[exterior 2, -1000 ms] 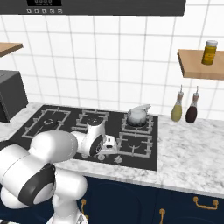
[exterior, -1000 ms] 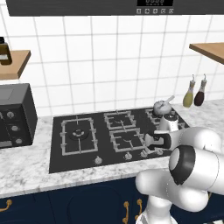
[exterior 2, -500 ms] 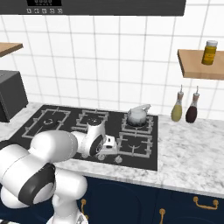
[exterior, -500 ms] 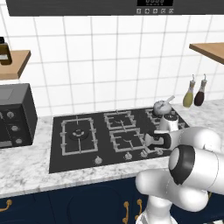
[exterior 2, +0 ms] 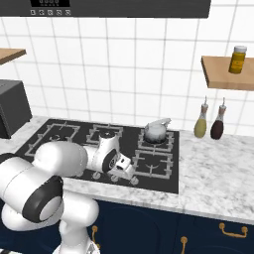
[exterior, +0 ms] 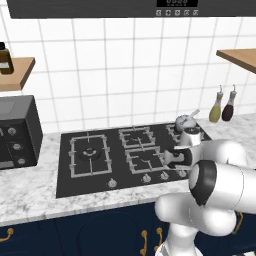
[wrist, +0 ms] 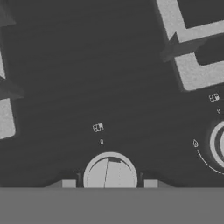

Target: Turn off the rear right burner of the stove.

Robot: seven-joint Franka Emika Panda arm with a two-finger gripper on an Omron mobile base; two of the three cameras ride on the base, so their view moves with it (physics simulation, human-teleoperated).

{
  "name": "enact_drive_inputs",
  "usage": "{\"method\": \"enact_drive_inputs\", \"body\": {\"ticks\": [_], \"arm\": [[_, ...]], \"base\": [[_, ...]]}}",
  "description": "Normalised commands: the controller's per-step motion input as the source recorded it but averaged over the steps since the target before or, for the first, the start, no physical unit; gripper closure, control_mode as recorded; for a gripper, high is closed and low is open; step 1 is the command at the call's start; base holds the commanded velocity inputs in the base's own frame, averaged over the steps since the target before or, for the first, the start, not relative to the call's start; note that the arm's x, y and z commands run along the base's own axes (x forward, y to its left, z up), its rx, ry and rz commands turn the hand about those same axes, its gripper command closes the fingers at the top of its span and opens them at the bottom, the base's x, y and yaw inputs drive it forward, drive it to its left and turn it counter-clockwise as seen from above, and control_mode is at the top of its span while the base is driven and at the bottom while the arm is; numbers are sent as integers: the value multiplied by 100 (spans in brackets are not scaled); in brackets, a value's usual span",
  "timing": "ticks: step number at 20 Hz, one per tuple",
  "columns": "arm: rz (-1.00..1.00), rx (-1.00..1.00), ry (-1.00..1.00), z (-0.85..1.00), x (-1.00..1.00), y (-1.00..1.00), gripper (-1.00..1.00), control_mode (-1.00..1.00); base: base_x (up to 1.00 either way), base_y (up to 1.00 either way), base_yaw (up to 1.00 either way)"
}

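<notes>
Room: white tiled wall, marble counter (exterior 2: 218,168) over dark blue cabinets, a dark range hood (exterior: 100,7) above.
Stove: the black glass stove (exterior: 65,172) is set into the counter, with grey grates and a row of small silver knobs along its front edge.
Rear right burner: the rear right burner (exterior 2: 166,141) sits at the back right corner of the stove, and a silver kettle (exterior 2: 156,131) stands on its grate.
Arm: the white arm bends low over the front right part of the stove, hand pointing down at the knob row.
Gripper: the gripper (wrist: 110,183) hangs straight over a round silver knob (wrist: 110,173); its two finger tips (wrist: 66,183) stand spread, one on each side of the knob; whether they touch it cannot be told.
Neighbouring knob: a second knob (wrist: 220,143) shows at the right edge of the hand view.
Counter right: two bottles (exterior 2: 209,123) stand side by side against the wall.
Counter left: a black countertop oven (exterior: 17,132) stands beside the stove.
Shelves: a jar (exterior 2: 237,58) on the right wooden shelf, a dark bottle (exterior: 5,59) on the left one.
</notes>
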Motion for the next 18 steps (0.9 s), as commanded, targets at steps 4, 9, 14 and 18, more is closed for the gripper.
{"method": "enact_drive_inputs", "body": {"ticks": [4,9,14,18], "arm": [[-72,13,8,-10,-7,0,100,-100],[-81,12,4,-12,-16,0,100,-100],[-89,9,0,-13,-19,0,100,-100],[-95,6,0,-17,-1,3,100,-100]], "base": [[0,0,0],[0,0,0],[0,0,0],[0,0,0]]}}
